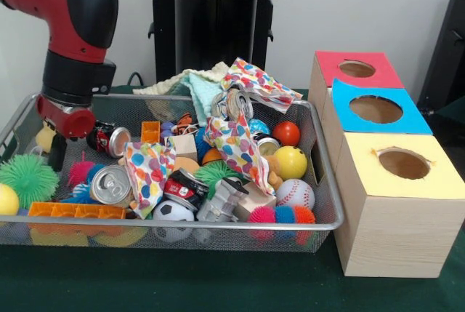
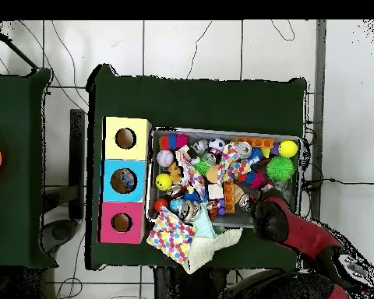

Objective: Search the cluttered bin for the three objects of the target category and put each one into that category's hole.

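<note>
The silver wire-mesh bin point(image 1: 182, 225) is full of mixed things: drink cans point(image 1: 110, 185), balls such as a baseball point(image 1: 295, 194) and a yellow ball point(image 1: 290, 162), polka-dot cloths point(image 1: 236, 145) and orange bricks point(image 1: 76, 211). Three wooden boxes with round holes stand right of it, with red point(image 1: 356, 70), blue point(image 1: 376, 110) and yellow point(image 1: 403, 164) tops. My gripper point(image 1: 58, 148) hangs inside the bin's left end, just left of a crushed red and black can point(image 1: 109, 140). In the overhead view the arm point(image 2: 277, 222) covers the gripper at the bin's point(image 2: 221, 131) lower right corner.
A green spiky ball point(image 1: 27, 180) and a yellow ball point(image 1: 6, 199) lie below the gripper near the bin's left front. Cloths point(image 1: 261, 83) spill over the bin's far rim. The robot's black pedestal point(image 1: 214, 28) stands behind the bin.
</note>
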### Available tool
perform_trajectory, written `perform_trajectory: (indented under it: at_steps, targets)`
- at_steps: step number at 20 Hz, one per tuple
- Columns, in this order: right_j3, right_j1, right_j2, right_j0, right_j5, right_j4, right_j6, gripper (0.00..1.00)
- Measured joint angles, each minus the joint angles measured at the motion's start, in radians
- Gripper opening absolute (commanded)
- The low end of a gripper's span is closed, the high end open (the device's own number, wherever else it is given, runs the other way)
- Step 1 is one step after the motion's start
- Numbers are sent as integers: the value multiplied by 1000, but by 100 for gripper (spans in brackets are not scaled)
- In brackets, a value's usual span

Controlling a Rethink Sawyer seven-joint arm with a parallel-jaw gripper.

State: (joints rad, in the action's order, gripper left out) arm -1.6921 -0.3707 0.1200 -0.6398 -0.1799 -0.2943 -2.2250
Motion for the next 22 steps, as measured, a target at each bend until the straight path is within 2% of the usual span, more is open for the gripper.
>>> perform_trajectory:
  at_steps: [5,9,13,16,22]
  targets:
    - [-29,-46,12,22,24,37,0,0]
    - [-70,-120,3,24,82,55,0,0]
    - [-132,-256,-18,25,200,90,0,0]
    - [-156,-324,-29,25,258,111,0,0]
    - [-172,-396,-45,25,291,130,0,0]
